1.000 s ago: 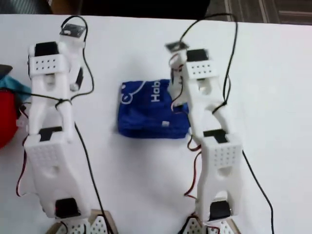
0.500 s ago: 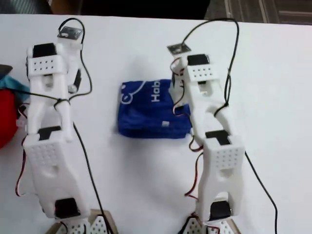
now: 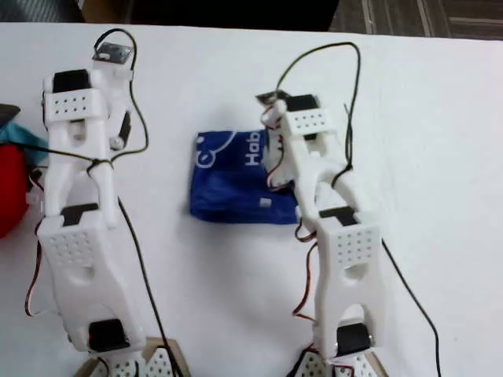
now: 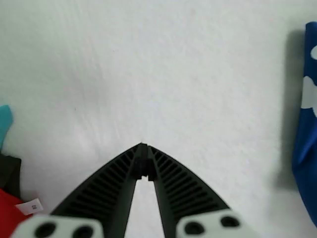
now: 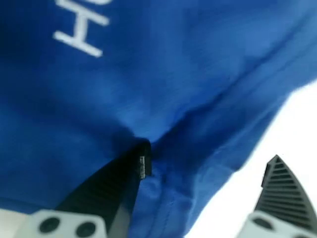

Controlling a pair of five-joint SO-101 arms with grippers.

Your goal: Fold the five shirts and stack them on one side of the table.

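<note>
My right gripper [image 5: 208, 163] stands spread. One finger [image 5: 116, 186] lies on the folded blue shirt [image 5: 148, 74], just inside its edge, and the other hangs past that edge over the white table [image 3: 440, 118]. My left gripper [image 4: 142, 158] is pressed together on nothing, above bare table. It sits between the shirt and a heap of red cloth [image 3: 6, 192] and teal cloth [image 3: 23, 141] at the table's left edge, which I take for the stack side. The danger, as I judge it, is in my bite. If I close from here I may catch only the top layers at the hem, and lifting or dragging would then peel the fold open. If the outer finger scrapes the table instead of sliding under, I would push the bundle sideways and rumple it. Pulling from this one edge alone could also swing the shirt askew on its way across. My left, closed and off to the side, could not steady it.
</note>
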